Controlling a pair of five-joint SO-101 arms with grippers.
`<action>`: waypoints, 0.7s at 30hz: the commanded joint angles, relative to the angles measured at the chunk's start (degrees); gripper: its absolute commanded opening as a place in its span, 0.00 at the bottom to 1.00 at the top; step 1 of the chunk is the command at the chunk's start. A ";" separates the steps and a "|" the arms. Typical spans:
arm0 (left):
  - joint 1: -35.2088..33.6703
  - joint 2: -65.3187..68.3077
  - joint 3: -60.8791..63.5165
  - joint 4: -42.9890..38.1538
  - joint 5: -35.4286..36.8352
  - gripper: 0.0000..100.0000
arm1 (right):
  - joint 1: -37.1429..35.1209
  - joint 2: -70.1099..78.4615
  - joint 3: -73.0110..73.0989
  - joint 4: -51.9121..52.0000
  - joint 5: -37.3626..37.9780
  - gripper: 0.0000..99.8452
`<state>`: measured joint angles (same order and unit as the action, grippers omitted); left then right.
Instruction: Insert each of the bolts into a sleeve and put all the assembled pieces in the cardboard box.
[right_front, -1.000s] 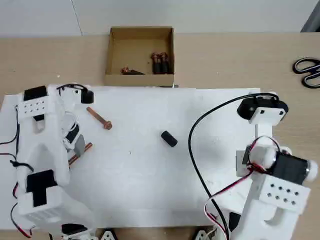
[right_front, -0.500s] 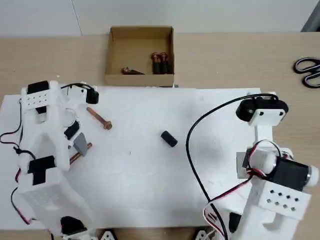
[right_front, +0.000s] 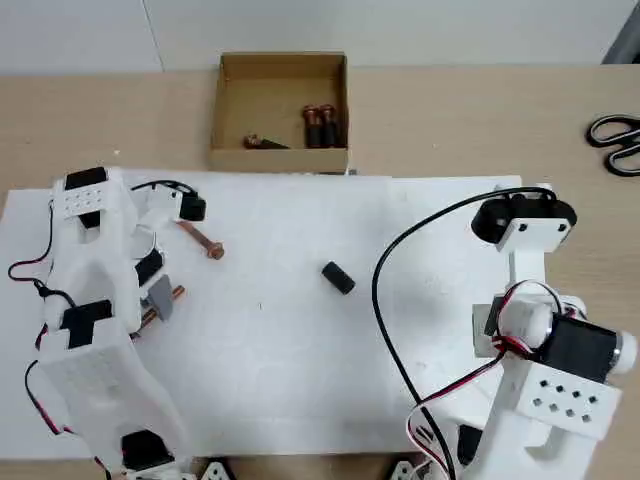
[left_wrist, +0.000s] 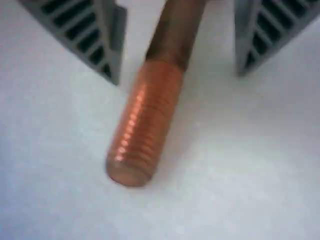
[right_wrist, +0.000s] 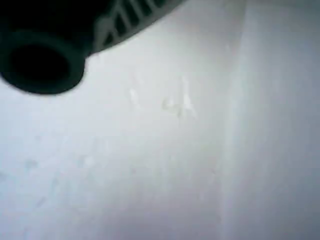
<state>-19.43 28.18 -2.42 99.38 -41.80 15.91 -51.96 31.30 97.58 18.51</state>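
A copper bolt (left_wrist: 142, 135) lies on the white sheet between the fingers of my open left gripper (left_wrist: 177, 70), which straddles its shaft without touching it; the high view shows the same bolt (right_front: 172, 295) beside that gripper (right_front: 155, 300). A second bolt (right_front: 200, 238) lies just beyond it. One black sleeve (right_front: 338, 277) rests loose mid-sheet. My right gripper (right_front: 487, 330) stands at the right, shut on another black sleeve (right_wrist: 42, 62), hole end facing the camera, a little above the sheet. The cardboard box (right_front: 232, 110) at the back holds assembled pieces (right_front: 320, 125).
The white sheet (right_front: 300, 380) covers most of the table. A black cable (right_front: 385, 300) loops over its right half from the right arm. Scissors (right_front: 615, 140) lie on the bare wood at far right. Open room lies between the two arms.
The left arm has moved only a little, its gripper staying over the near bolt. The right arm has shifted only slightly.
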 joint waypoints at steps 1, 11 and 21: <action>-0.35 2.73 -0.57 0.97 -0.44 0.08 | 0.48 -1.36 -0.62 -0.92 0.09 0.00; -0.35 3.25 -0.57 1.05 3.34 0.01 | 0.48 -1.36 -0.62 -1.01 -1.32 0.00; -0.18 -19.16 -0.75 -0.18 13.80 0.01 | 0.22 -1.36 -0.62 -1.89 -2.37 0.00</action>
<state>-19.43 17.71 -2.15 98.95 -30.37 15.91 -52.48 31.30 96.88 16.92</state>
